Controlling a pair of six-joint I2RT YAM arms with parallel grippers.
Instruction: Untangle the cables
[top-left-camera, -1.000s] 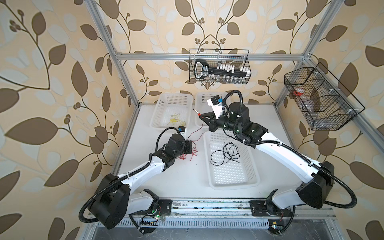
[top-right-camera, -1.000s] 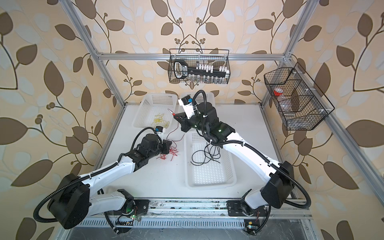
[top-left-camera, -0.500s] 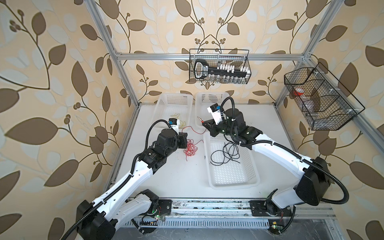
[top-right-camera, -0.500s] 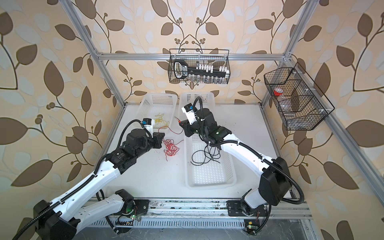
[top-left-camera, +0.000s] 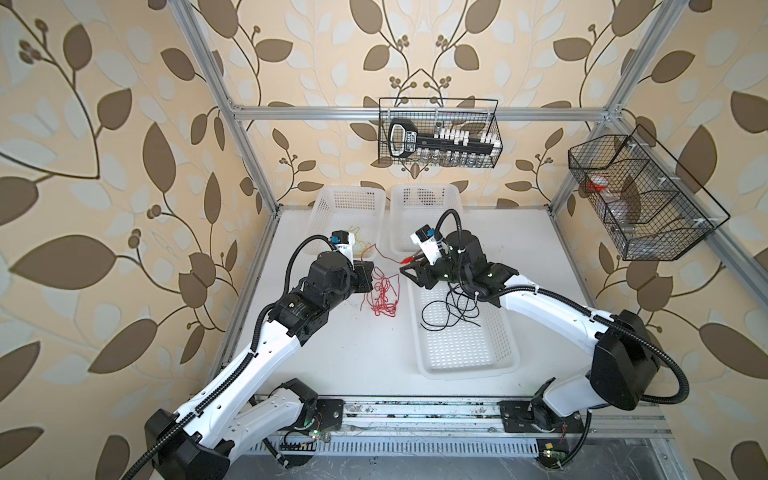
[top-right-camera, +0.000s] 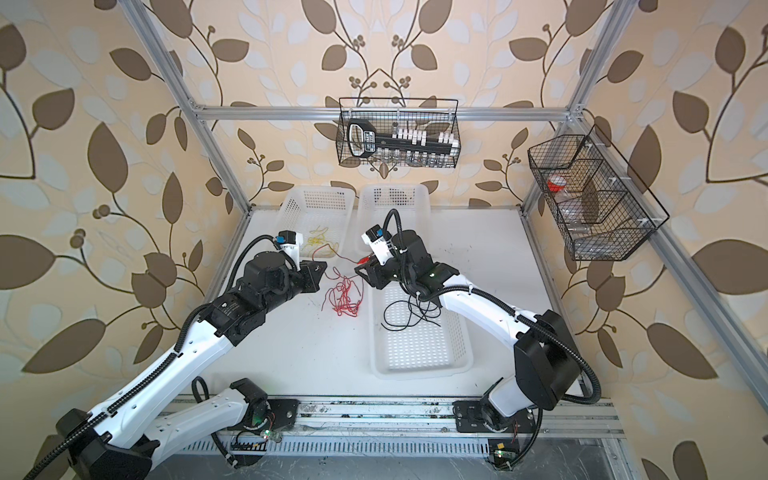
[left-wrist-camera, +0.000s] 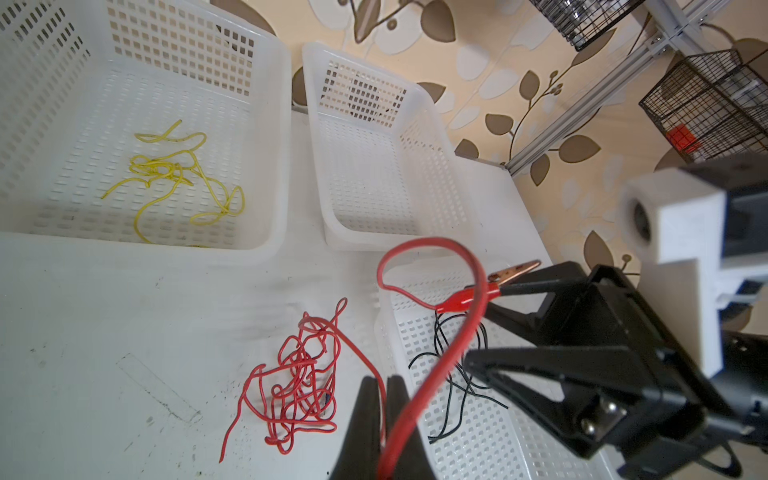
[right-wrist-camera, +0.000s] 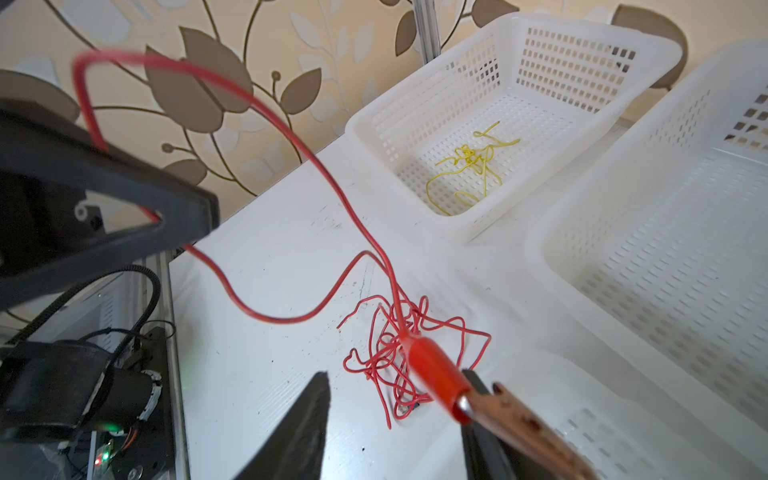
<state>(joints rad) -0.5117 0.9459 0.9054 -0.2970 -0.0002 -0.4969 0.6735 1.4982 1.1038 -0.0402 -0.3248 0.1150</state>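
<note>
A tangled red cable lies on the white table between the two arms. One strand rises from it into my left gripper, which is shut on it. The strand arcs on to a red alligator clip. That clip lies against one finger of my right gripper, whose jaws stand apart. A yellow cable sits in the far left basket. Black cable lies in the near basket.
A second white basket, holding nothing, stands at the back beside the one with the yellow cable. Two black wire baskets hang on the back wall and right wall. Aluminium frame posts border the table.
My right gripper has opened and come nearer and lower, with the red clip left against one finger. The left arm has lifted and drawn back with its strand.
</note>
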